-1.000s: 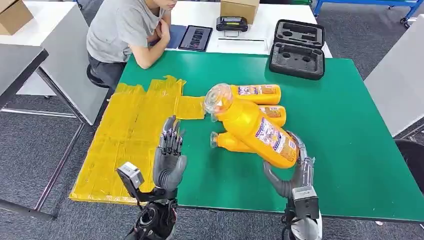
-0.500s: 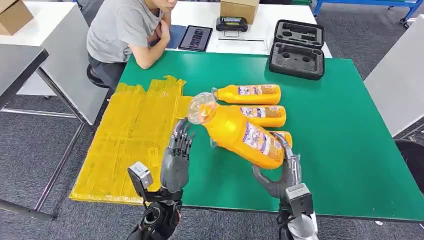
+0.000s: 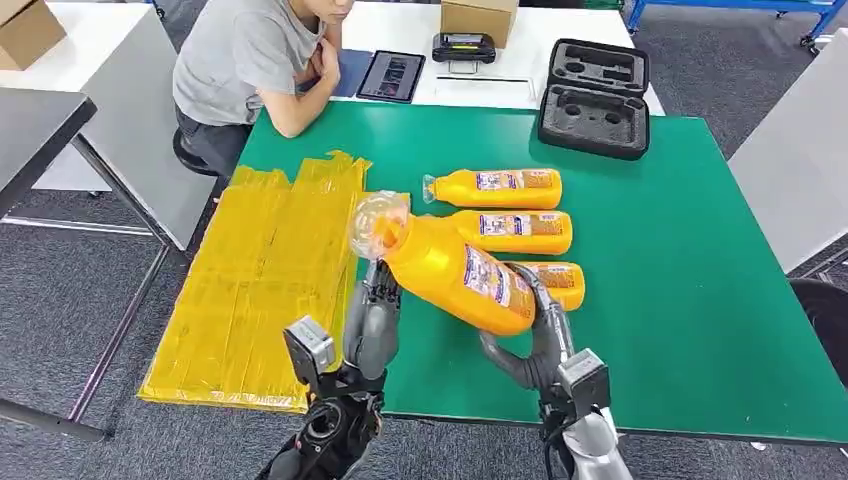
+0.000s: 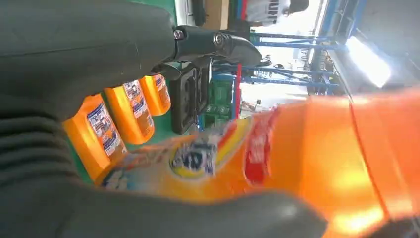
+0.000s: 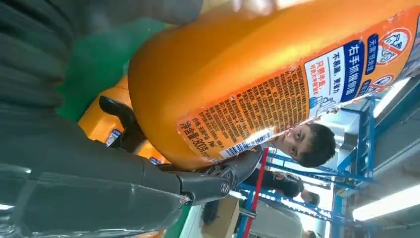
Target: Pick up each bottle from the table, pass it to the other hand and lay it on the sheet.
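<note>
As the right hand (image 3: 540, 335) carries its orange detergent bottle (image 3: 450, 270) leftward from where it was 1 second ago, the bottle's clear cap end now reaches over the edge of the yellow sheet (image 3: 260, 270); the hand grips the bottle's base, and the bottle is airborne, tilted cap-up above the green table (image 3: 690, 300). The left hand (image 3: 372, 315) has moved in from the sheet side and now sits right under the bottle's neck, fingers raised and apart; from the left wrist view the bottle appears to lie across its palm, though whether the fingers are touching it yet I cannot tell. That puts the task at the handover itself: the pick-up of this bottle is done, the pass is probably about to happen, and laying it on the sheet is not yet done. 3 more orange bottles (image 3: 495, 188) lie side by side on the table beyond, caps toward the sheet. On the held bottle's label, the right wrist view shows Chinese characters, a barcode and what looks like "800"; the brand name is too blurred to read.
</note>
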### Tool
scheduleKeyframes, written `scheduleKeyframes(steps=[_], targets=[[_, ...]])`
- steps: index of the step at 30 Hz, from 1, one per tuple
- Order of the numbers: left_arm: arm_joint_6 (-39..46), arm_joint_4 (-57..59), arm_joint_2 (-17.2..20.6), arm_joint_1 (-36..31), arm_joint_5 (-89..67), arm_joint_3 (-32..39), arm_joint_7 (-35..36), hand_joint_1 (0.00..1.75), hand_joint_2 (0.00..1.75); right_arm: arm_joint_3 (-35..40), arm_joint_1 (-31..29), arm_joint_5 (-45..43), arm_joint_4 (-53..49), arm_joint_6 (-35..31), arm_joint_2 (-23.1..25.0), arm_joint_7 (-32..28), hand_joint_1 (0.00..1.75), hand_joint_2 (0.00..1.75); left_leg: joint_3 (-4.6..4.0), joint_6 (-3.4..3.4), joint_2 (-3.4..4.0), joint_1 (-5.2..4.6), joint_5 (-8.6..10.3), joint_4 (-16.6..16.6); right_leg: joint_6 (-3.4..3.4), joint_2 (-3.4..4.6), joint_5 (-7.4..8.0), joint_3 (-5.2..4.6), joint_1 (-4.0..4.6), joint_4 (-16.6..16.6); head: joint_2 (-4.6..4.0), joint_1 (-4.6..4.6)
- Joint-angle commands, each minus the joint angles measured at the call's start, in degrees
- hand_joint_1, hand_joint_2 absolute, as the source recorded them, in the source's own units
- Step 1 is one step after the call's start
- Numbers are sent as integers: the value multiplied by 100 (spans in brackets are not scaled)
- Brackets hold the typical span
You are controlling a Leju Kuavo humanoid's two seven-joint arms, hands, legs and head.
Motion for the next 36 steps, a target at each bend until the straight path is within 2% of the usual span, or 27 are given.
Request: scheduleKeyframes(steps=[1, 10, 20, 36], targets=[[339, 47, 154, -262, -26, -664, 15, 0, 175, -123, -543, -117, 838, -31, 128, -15, 175, 175, 25, -11, 10, 7, -8, -3, -12, 11, -3, 25, 7, -8, 0, 2], [791, -80, 304, -339, -103, -1047, 15, 0, 175, -425, -799, -374, 751, 135, 226, -15, 175, 175, 32, -14, 16, 7, -14, -1, -16, 17, -7, 29, 8, -5, 0, 0], [795, -118, 280, -505, -67, -1184, 15, 0, 175, -7, -803, -379, 951, 623, 392, -15, 175, 175, 25, -12, 11, 8, -10, -2, -14, 12, -5, 24, 9, -5, 0, 2], [907, -270, 298, -488, -88, -1046, 15, 0, 175, 338, -930, -245, 1281, 775, 417, -15, 175, 175, 21, -10, 11, 4, -7, -4, -11, 12, -3, 18, 5, -4, 0, 0]])
